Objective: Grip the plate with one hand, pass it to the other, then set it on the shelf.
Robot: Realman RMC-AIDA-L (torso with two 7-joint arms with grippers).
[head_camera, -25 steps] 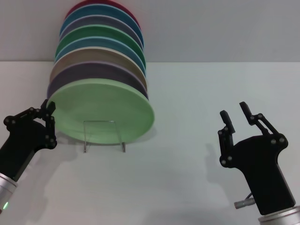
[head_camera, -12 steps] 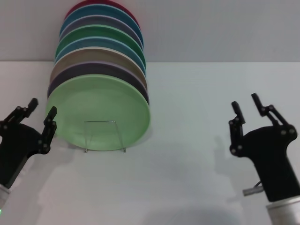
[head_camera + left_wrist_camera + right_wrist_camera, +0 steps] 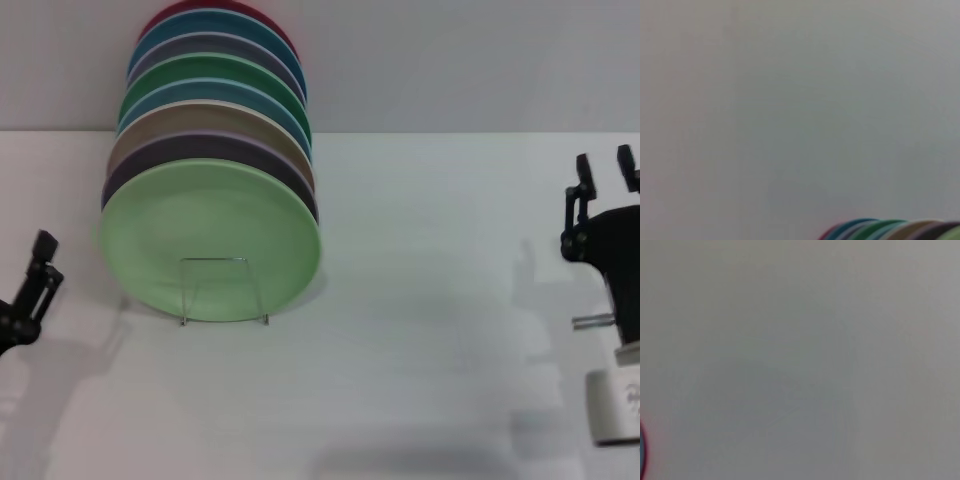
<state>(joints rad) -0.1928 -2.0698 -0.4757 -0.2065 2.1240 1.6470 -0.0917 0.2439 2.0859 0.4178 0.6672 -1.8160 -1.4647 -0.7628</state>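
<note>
The light pastel-green plate (image 3: pixel 210 240) stands on edge at the front of a row of plates, held by the thin-wire shelf (image 3: pixel 222 290) with its clear front stop. Its rim just shows in the left wrist view (image 3: pixel 955 234). My left gripper (image 3: pixel 25 270) is at the far left edge of the head view, well clear of the plate, open and empty; only one finger (image 3: pixel 45 252) shows. My right gripper (image 3: pixel 605 170) is at the far right edge, open and empty, far from the plate.
Behind the green plate stand several other plates (image 3: pixel 210 100) in purple, tan, teal, darker green, blue and red; their rims show in the left wrist view (image 3: pixel 880 230). The white table (image 3: pixel 420 300) runs back to a grey wall (image 3: pixel 450 60).
The left gripper has let go of the plate's left edge and drawn away to the left. The right gripper has drawn away to the right. The plate has settled back a little against the row.
</note>
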